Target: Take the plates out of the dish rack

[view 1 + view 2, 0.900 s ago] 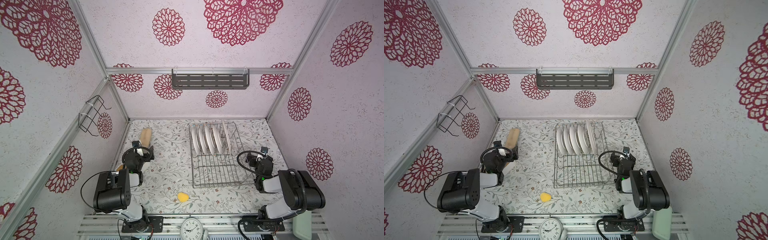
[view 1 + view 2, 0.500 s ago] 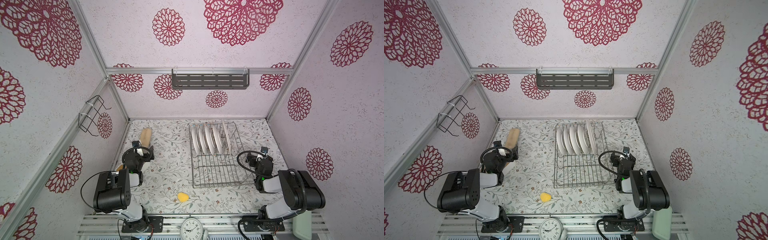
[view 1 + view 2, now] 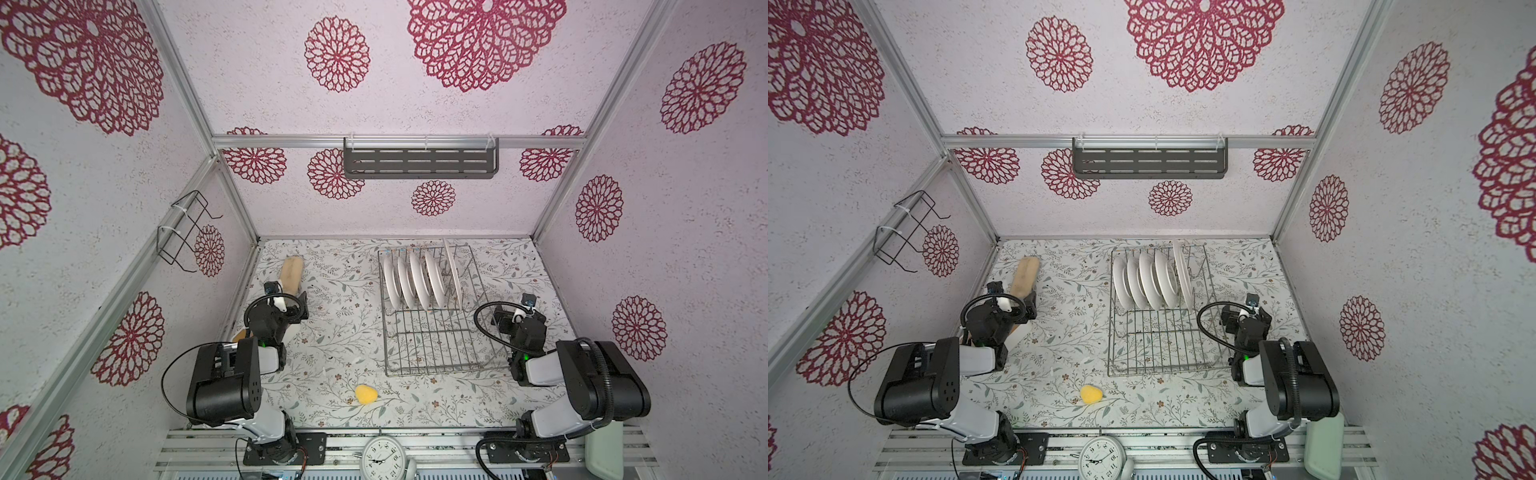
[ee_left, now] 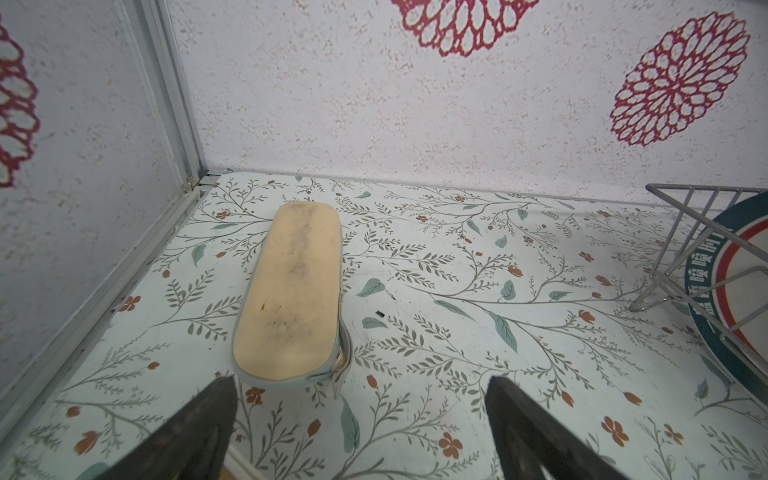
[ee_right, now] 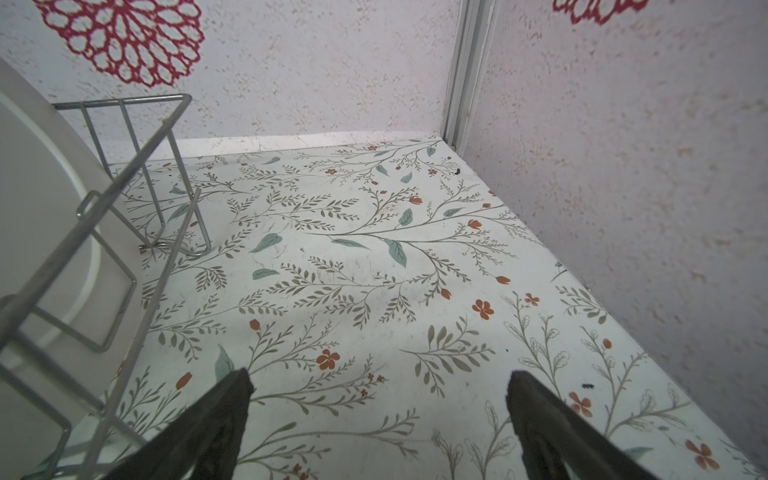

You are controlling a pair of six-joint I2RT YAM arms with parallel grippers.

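The silver wire dish rack (image 3: pixel 436 347) (image 3: pixel 1158 345) lies on the floral floor, right of centre in both top views. Several white plates (image 3: pixel 411 280) (image 3: pixel 1148 280) stand on edge in its far half, with a larger plate (image 3: pixel 451 270) at the right end of the row. My left gripper (image 3: pixel 296 311) (image 4: pixel 359 384) is open and empty, low over the floor, left of the rack. In the left wrist view a green-rimmed plate (image 4: pixel 744 291) shows behind the rack's wires (image 4: pixel 706 195). My right gripper (image 3: pixel 505 320) (image 5: pixel 380 380) is open and empty beside the rack's right side (image 5: pixel 137 166), near a white plate (image 5: pixel 37 208).
A beige zip pouch (image 3: pixel 291 270) (image 4: pixel 291 291) lies just ahead of the left gripper by the left wall. A yellow lump (image 3: pixel 365 394) sits near the front. A clock (image 3: pixel 382 455) stands at the front edge, a dark slotted shelf (image 3: pixel 419 158) hangs on the back wall, and a black wire holder (image 3: pixel 183 232) on the left wall.
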